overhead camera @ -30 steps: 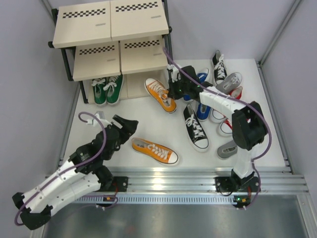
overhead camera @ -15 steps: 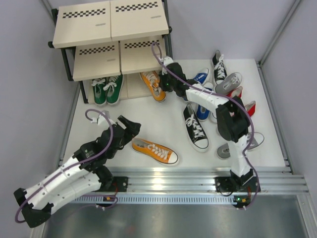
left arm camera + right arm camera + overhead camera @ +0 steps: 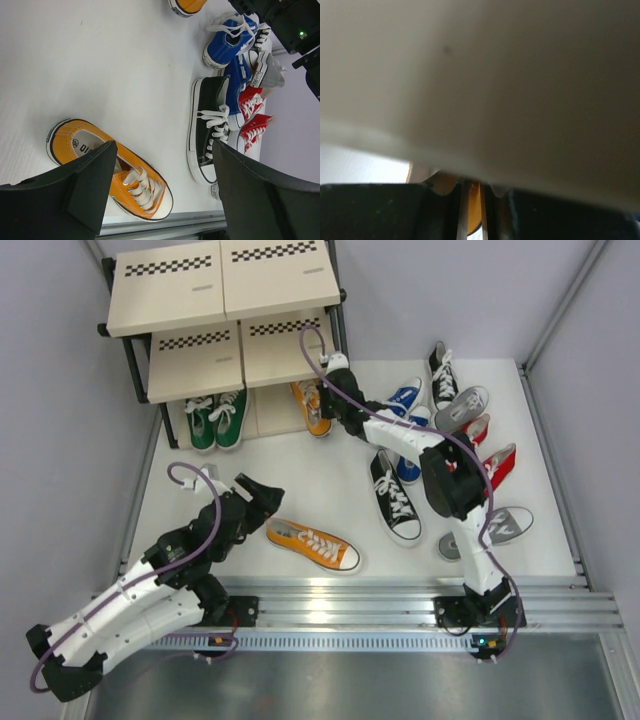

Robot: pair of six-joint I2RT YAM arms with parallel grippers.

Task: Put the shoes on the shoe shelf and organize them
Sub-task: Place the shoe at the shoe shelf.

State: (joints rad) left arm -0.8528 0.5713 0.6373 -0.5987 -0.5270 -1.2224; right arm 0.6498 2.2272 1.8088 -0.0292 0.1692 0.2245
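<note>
The shoe shelf [image 3: 190,360] stands at the back left, with a green pair [image 3: 217,420] on its bottom tier. My right gripper [image 3: 335,392] is shut on an orange shoe [image 3: 313,408], which lies at the bottom tier's right side, partly under the middle board. In the right wrist view a beige board [image 3: 480,75] fills the frame, and orange [image 3: 475,210] shows between the closed fingers of my right gripper [image 3: 472,200]. My left gripper [image 3: 262,495] is open and empty, just left of the other orange shoe [image 3: 312,545], which also shows in the left wrist view [image 3: 125,180] below my left gripper [image 3: 162,150].
On the table to the right lie a black shoe [image 3: 397,498], another black one [image 3: 441,365], blue shoes [image 3: 405,398], grey shoes [image 3: 462,405] [image 3: 490,530] and red shoes [image 3: 497,468]. A metal rail [image 3: 340,600] runs along the near edge. Grey walls close in both sides.
My right gripper has carried the orange shoe back and left from the open table to under the shelf's middle board. My left arm has barely moved.
</note>
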